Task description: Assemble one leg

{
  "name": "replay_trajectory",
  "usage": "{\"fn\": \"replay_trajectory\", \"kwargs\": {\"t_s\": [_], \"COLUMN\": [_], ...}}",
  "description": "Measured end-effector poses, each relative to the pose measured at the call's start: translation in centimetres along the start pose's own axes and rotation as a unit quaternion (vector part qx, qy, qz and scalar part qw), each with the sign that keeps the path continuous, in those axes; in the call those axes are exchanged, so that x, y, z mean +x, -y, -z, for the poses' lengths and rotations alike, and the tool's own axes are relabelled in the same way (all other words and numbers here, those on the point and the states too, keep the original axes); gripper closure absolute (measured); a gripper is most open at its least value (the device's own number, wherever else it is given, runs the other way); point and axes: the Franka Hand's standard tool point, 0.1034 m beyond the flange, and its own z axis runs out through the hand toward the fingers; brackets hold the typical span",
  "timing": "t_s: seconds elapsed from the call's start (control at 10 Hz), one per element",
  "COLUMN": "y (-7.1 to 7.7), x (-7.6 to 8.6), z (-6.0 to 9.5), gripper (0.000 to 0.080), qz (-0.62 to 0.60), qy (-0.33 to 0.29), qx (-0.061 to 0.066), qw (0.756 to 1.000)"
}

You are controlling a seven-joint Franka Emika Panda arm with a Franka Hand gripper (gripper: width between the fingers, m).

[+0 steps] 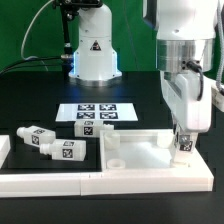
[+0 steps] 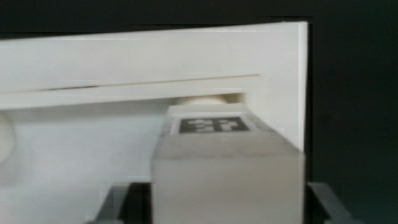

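The tabletop (image 1: 40, 95) is black. The marker board (image 1: 97, 116) is white and carries square black-and-white tags. The three loose legs (image 1: 52, 145) are white, each with a black-and-white tag on its side. The large flat panel (image 1: 145, 155) and the border rail (image 1: 60, 181) are plain white. The gripper (image 1: 184, 146) is white and pale grey. In the wrist view, the leg (image 2: 215, 124) shows a black-and-white tag against the white panel (image 2: 125, 70).

Open table at the back, crowded front edge

Three loose pegs (image 1: 45, 143) and the border rail (image 1: 60, 181) block the front; the marker board (image 1: 97, 116) lies flat on open tabletop (image 1: 30, 95).
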Motion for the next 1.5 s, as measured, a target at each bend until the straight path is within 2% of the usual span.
{"fn": "replay_trajectory", "kwargs": {"t_s": [0.2, 0.3, 0.4, 0.5, 0.9, 1.0, 1.1, 1.2, 1.3, 1.4, 1.5], "y": [0.01, 0.12, 0.27, 0.20, 0.02, 0.03, 0.02, 0.01, 0.01, 0.00, -0.02], "x": [0.05, 0.17, 0.08, -0.10, -0.14, -0.14, -0.24, -0.26, -0.21, -0.24, -0.28], "z": [-0.06, -0.01, 0.06, -0.06, -0.27, -0.27, -0.35, -0.37, -0.38, -0.38, -0.40], "gripper": [0.0507, 0.0291, 0.0291, 0.0179, 0.0151, 0.0150, 0.0150, 0.0231, 0.0379, 0.0379, 0.0517], "qz": [0.036, 0.127, 0.239, 0.329, 0.445, 0.486, 0.541, 0.508, 0.506, 0.500, 0.452], "qy": [0.000, -0.002, -0.002, 0.000, 0.000, 0.000, -0.006, -0.004, -0.004, -0.004, -0.003], "qx": [0.000, 0.000, 0.002, 0.001, -0.001, -0.001, -0.003, -0.002, -0.002, -0.002, -0.002], "qw": [0.999, 0.992, 0.971, 0.944, 0.896, 0.874, 0.841, 0.862, 0.862, 0.866, 0.892]}}
